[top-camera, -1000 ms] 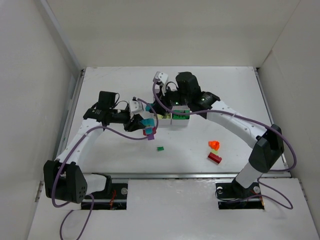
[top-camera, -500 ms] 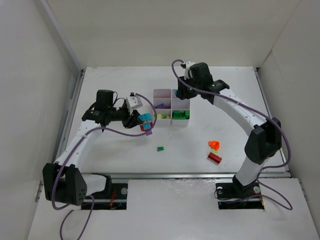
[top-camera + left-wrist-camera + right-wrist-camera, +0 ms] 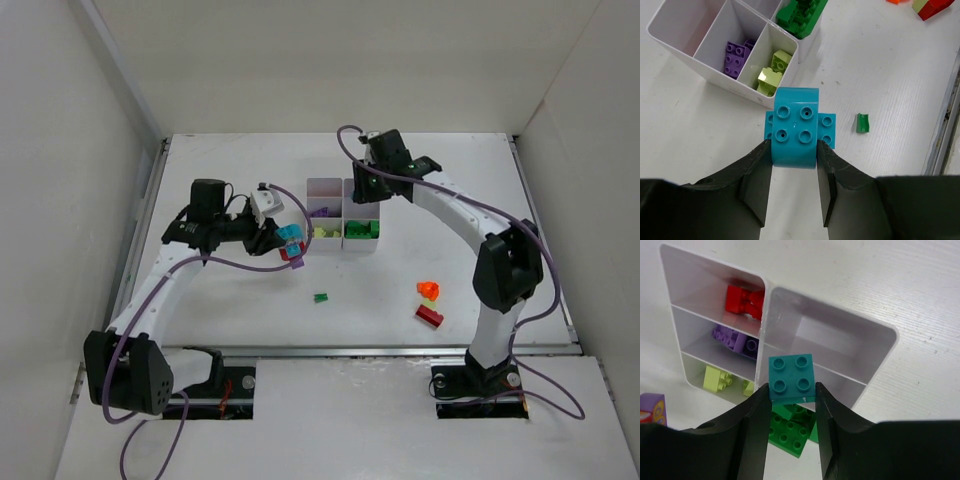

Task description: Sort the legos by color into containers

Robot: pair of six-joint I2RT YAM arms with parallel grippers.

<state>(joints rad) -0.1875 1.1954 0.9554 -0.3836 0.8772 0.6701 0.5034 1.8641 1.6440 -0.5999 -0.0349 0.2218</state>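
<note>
The white six-compartment tray (image 3: 326,183) stands mid-table. It holds red (image 3: 744,301), purple (image 3: 732,340), yellow-green (image 3: 717,379) and green legos (image 3: 792,432), each colour in its own compartment. My left gripper (image 3: 794,150) is shut on a cyan brick (image 3: 795,127), held above the table just left of the tray (image 3: 740,90). My right gripper (image 3: 791,396) is shut on a teal four-stud brick (image 3: 791,377), hanging above the tray's right column. An empty compartment (image 3: 840,335) lies just beyond it. Seen from above, the left gripper (image 3: 287,241) is beside the tray and the right gripper (image 3: 366,190) is at its far right corner.
A small green piece (image 3: 320,297) lies on the table in front of the tray. An orange brick (image 3: 428,290) and a red brick (image 3: 429,316) sit to the right near the front edge. A purple piece (image 3: 297,256) shows just under the cyan brick. White walls enclose the table.
My right arm has come down from higher over the tray to its far right corner, still holding the teal brick. The left gripper has shifted slightly left and away.
</note>
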